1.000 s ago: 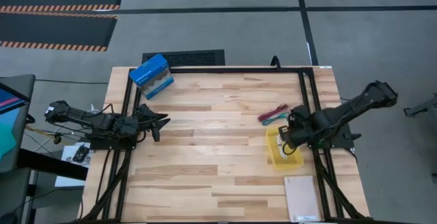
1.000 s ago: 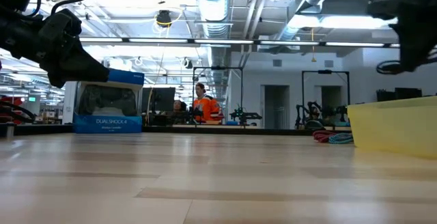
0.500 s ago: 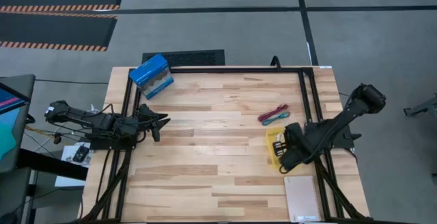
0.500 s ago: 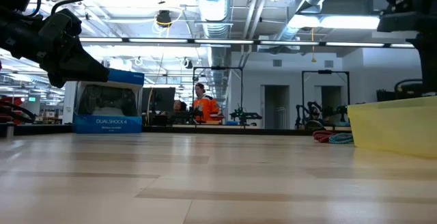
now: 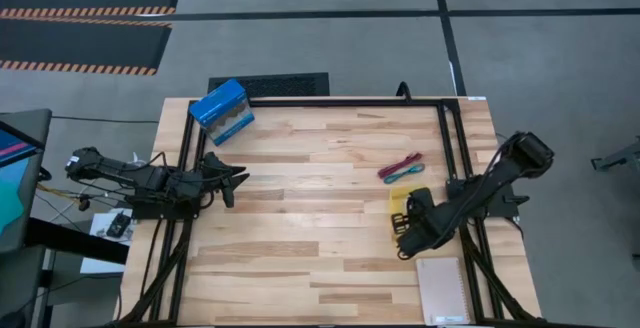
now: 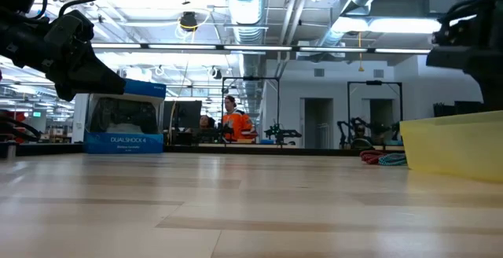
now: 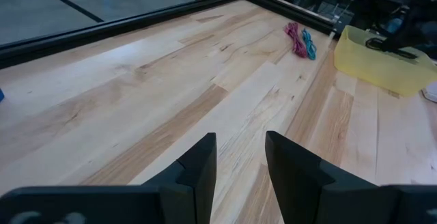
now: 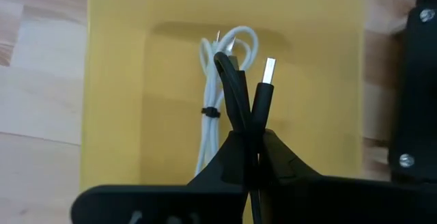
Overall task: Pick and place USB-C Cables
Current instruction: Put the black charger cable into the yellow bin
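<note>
My right gripper (image 8: 251, 159) is above the yellow bin (image 5: 398, 203), shut on the black cable (image 8: 239, 94). The white cable (image 8: 212, 108), a tied bundle, lies on the bin's floor under it. The dark pink cable (image 5: 400, 163) and the teal cable (image 5: 405, 175) lie side by side on the table just beyond the bin, and show in the left wrist view as the dark pink cable (image 7: 295, 36) and the teal cable (image 7: 309, 43). My left gripper (image 5: 238, 180) waits open above the table's left side. My right gripper pinches the black cable between its two fingers (image 8: 232, 159), coming from above and pointing down into the bin. A bent loop (image 8: 229, 67) and a metal plug (image 8: 268, 70) stick out past the fingertips. Whether the cable touches the bin floor does not show.
A blue box (image 5: 221, 110) stands at the table's far left corner. A spiral notebook (image 5: 443, 290) lies near the near right corner, just before the bin. The wide wooden middle of the table (image 5: 310, 198) lies between the two arms. A black frame runs along the far edge.
My right gripper has moved toward the table's near edge and slightly left along the yellow bin, its arm folding in and sinking a little. My left arm has kept still.
</note>
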### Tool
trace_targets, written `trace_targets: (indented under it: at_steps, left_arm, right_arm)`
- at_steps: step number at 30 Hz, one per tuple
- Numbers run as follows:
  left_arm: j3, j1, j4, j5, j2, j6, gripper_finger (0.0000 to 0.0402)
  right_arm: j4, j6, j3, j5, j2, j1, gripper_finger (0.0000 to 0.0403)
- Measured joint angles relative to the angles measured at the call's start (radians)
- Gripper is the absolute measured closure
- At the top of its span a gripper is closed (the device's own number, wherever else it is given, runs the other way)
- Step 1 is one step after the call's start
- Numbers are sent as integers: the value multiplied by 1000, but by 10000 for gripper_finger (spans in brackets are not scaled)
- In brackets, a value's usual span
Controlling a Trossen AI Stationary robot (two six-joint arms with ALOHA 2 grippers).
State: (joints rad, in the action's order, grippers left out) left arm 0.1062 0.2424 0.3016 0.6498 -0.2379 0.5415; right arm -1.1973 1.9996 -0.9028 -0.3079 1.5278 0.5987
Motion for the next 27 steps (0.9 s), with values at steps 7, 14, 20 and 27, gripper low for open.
trace_targets:
  at_steps: [7,14,20,27]
  left_arm:
    - [0,0,0,0,0,1,288]
    - [0,0,0,0,0,1,288]
    - [0,0,0,0,0,1,288]
    - [0,0,0,0,0,1,288]
  right_arm:
    - [7,7,0,57,50,-6,387]
    - [15,8,0,80,84,-22,381]
    - [39,-16,0,94,136,-49,386]
    - [75,-40,0,112,190,-65,375]
